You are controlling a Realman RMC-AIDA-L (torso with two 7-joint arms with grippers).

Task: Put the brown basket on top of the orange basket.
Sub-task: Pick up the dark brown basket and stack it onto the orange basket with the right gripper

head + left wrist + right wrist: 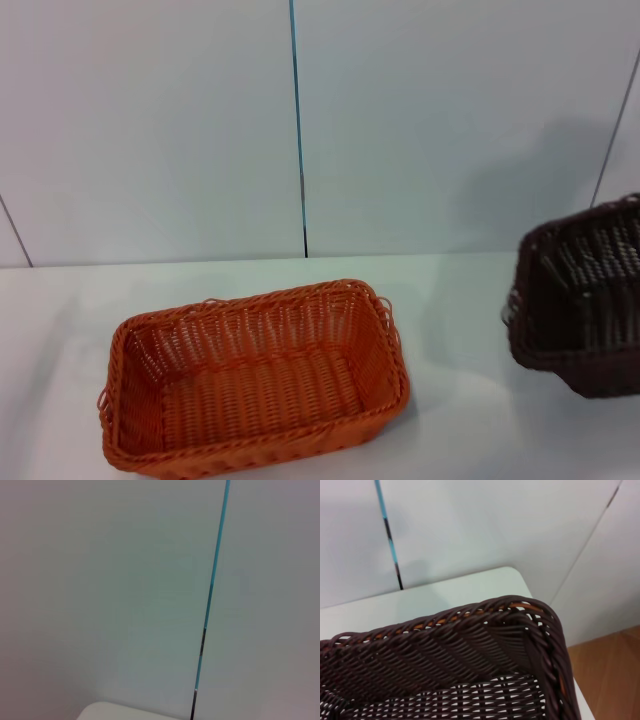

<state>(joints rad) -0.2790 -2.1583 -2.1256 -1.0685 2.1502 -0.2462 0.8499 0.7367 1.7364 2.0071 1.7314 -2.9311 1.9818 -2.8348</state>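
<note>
The orange basket (255, 385) stands empty on the white table (450, 300), left of centre and near the front. The brown basket (580, 300) is at the right edge of the head view, tilted with its opening turned toward the orange basket, and partly cut off by the frame. It looks raised off the table and casts a shadow on the wall behind. The right wrist view looks into the brown basket (445, 655) from close by, over its braided rim. Neither gripper shows in any view.
A white panelled wall with a blue seam (298, 120) stands behind the table. The table's far right corner (515, 577) shows past the brown basket, with wooden floor (615, 665) beyond. The left wrist view shows only wall and a table corner (115, 712).
</note>
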